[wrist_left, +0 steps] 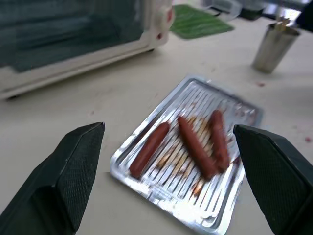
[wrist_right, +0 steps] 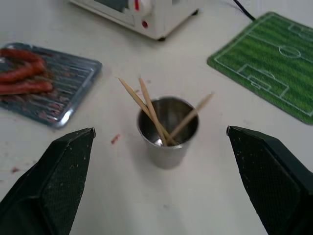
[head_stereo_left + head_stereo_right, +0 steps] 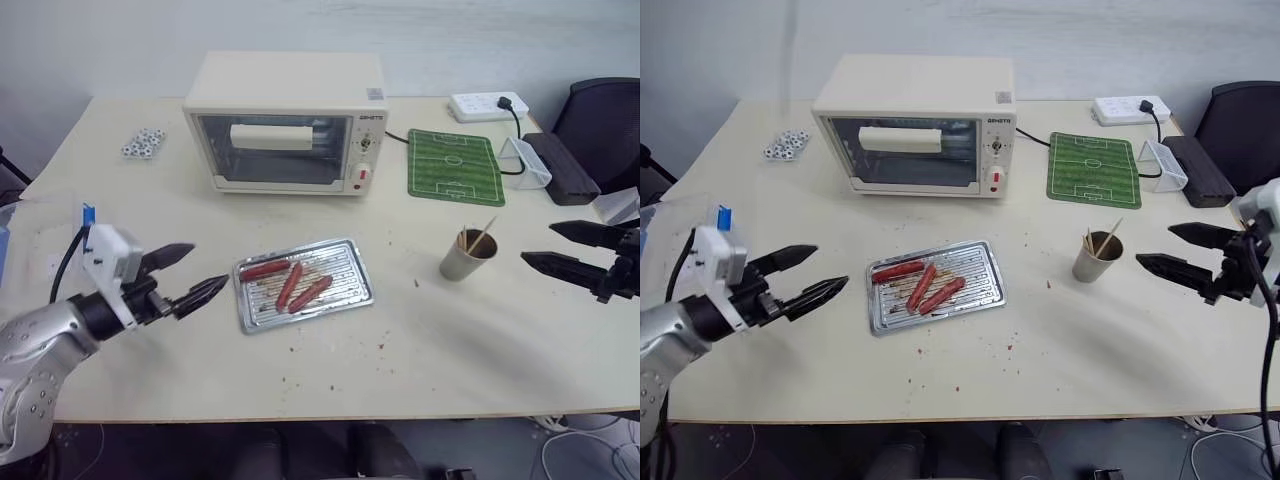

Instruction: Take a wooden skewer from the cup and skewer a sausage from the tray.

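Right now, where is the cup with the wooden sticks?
In the head views, the cup stands on the table's right side, right of the tray, in front of the green mat, just left of the open right pincer.

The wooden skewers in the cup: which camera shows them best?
The right wrist view: it looks down into the cup, so three wooden skewers show separately, leaning against its rim. In both eye views they are thin tips poking above the cup. In the left wrist view the cup is far off and the sticks are barely visible.
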